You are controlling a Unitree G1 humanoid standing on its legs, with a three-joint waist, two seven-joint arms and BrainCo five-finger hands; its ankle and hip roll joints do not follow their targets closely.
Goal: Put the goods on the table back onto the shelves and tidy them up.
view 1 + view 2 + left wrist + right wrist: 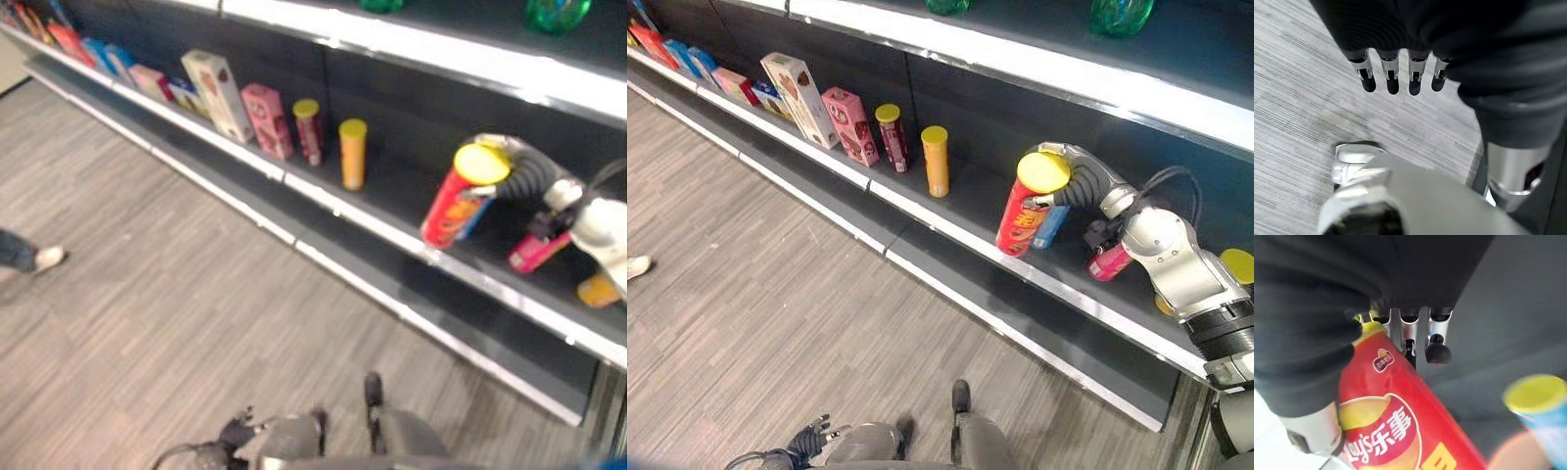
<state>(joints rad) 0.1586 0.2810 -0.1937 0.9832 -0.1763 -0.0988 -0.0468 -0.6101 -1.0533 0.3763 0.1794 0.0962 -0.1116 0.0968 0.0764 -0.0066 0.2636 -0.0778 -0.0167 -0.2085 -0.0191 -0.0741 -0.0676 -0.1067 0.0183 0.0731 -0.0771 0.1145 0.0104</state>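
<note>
shelf (950, 220): long dark board with a pale front lip, running from upper left down to lower right; another board above it, one lower near the floor.
upper-left goods: row of small flat packs, then a tall white box (799, 86) and a pink box (851, 124), both upright.
centre tubes: dark red tube with yellow lid (892, 137), then an orange tube with yellow lid (936, 161), upright, apart from each other.
red can (1026, 210): right of centre, yellow lid, tilted, base at the shelf's front lip.
right hand (1080, 176): on the red can's top end; in the wrist view fingers (1437, 340) bend over the lid end and the thumb side presses the can wall, so it is gripped.
blue can (1051, 225): just behind the red can, yellow lid seen in the right wrist view.
pink item (1109, 260): on the shelf under the right forearm.
top shelf: green items (1122, 14) at upper right.
left hand (811, 436): low at bottom left over the wood-pattern floor (774, 294), fingers straight, holding nothing.
person: a shoe (47, 258) at the left edge.
</note>
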